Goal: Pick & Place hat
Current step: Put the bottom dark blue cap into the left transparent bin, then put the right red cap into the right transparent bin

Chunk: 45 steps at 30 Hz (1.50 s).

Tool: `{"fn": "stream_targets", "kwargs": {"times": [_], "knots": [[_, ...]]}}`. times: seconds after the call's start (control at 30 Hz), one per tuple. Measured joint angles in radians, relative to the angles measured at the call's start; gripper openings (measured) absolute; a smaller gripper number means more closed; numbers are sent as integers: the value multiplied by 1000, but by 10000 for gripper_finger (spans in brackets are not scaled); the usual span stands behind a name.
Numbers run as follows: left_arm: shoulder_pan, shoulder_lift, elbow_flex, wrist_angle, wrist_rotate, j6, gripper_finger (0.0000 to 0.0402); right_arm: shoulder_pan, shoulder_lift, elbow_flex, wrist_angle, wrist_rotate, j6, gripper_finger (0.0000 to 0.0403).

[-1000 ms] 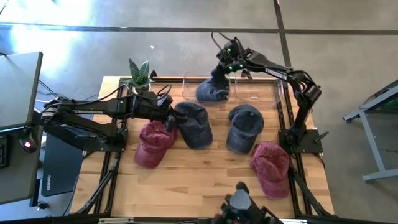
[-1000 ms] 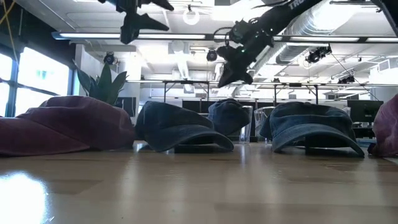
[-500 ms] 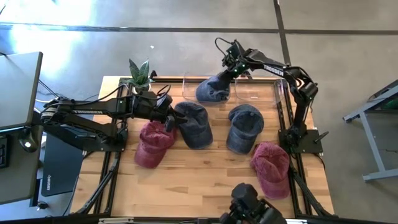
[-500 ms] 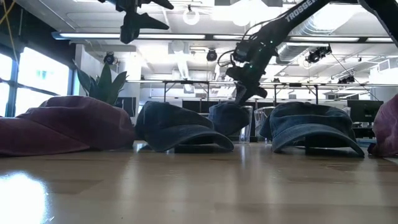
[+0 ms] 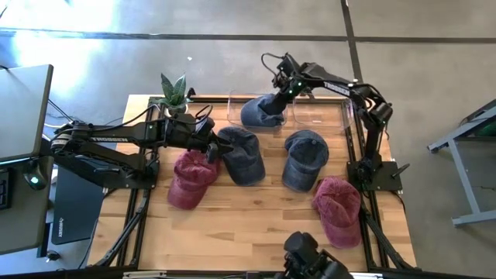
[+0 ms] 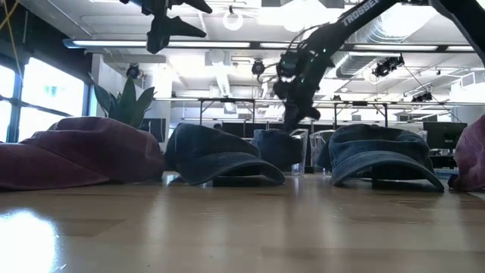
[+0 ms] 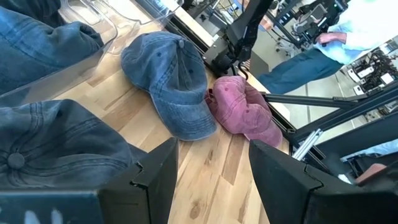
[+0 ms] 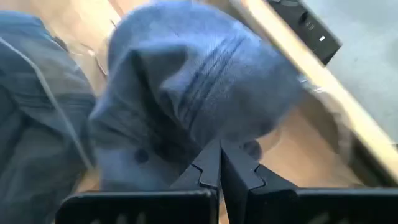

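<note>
Right hand (image 5: 282, 87) pressed together just above the blue hat (image 5: 261, 112), now lying inside the clear bin (image 5: 235, 102) by the plant (image 5: 173, 91). Left hand (image 5: 211, 147) spread, waiting over another blue hat (image 5: 242, 155) mid-tabletop.

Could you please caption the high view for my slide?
Right pincer lowers toward a blue hat in the clear bin.

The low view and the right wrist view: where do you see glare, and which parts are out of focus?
Low view: the pale wooden table shows a bright window reflection near the camera, and the ceiling lamps are washed out. Right wrist view: the blue denim cap fills the picture and looks soft, while the closed right gripper is sharper; bright light washes out the wooden table edge.
</note>
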Motion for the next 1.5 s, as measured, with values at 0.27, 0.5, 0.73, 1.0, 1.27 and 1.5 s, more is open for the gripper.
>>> {"fn": "stream_targets", "kwargs": {"times": [0.27,0.5,0.73,1.0,1.27,1.5], "knots": [[0,0,0,0,0,0,192,-2,-18,-3,249,40,130,0],[0,0,0,5,1,0,192,23,56,-50,210,15,144,0],[0,0,1,5,1,0,192,32,61,-49,106,124,92,0],[0,0,1,5,3,0,192,28,12,-34,110,18,112,0],[0,0,1,5,3,58,192,127,-246,-44,-74,50,59,0],[0,0,1,5,3,139,192,370,-529,-214,-238,5,119,1]]}}
